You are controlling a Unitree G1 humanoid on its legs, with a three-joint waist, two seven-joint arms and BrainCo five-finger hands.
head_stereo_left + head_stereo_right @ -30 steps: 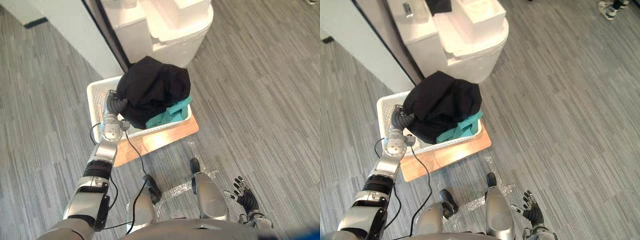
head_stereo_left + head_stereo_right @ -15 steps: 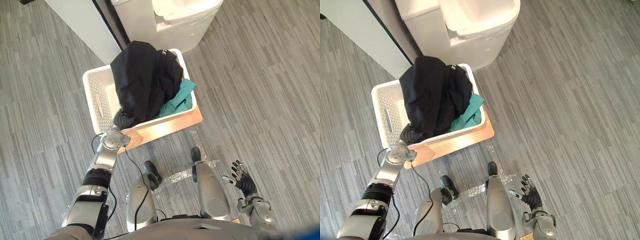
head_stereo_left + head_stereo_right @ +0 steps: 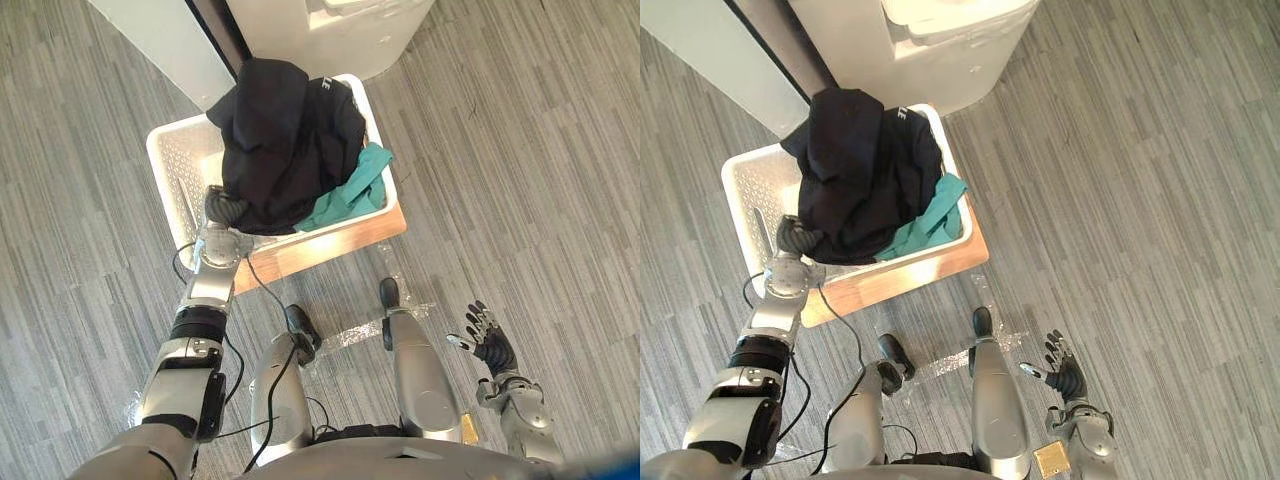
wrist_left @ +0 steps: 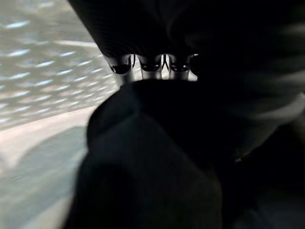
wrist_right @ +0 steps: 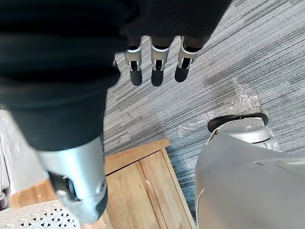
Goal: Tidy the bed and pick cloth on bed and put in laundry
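A black cloth point(image 3: 285, 140) lies heaped in the white laundry basket point(image 3: 172, 172), spilling over its far rim. A teal cloth point(image 3: 355, 190) pokes out beneath it at the basket's right side. My left hand point(image 3: 222, 208) is inside the basket's near left part, pressed against the black cloth's lower edge. In the left wrist view the black cloth point(image 4: 157, 157) bulges right in front of that hand point(image 4: 152, 64). My right hand point(image 3: 487, 345) hangs low at the right over the floor, its fingers point(image 5: 156, 67) straight and empty.
The basket rests on a wooden stand point(image 3: 330, 245) on the grey striped floor. A white cabinet point(image 3: 330, 30) and a pale wall panel point(image 3: 150, 40) stand just behind it. Open floor stretches to the right.
The black cloth, held up over the basket a second ago, now lies lower in it. My left hand has gone from the near rim into the basket. The camera shifted too.
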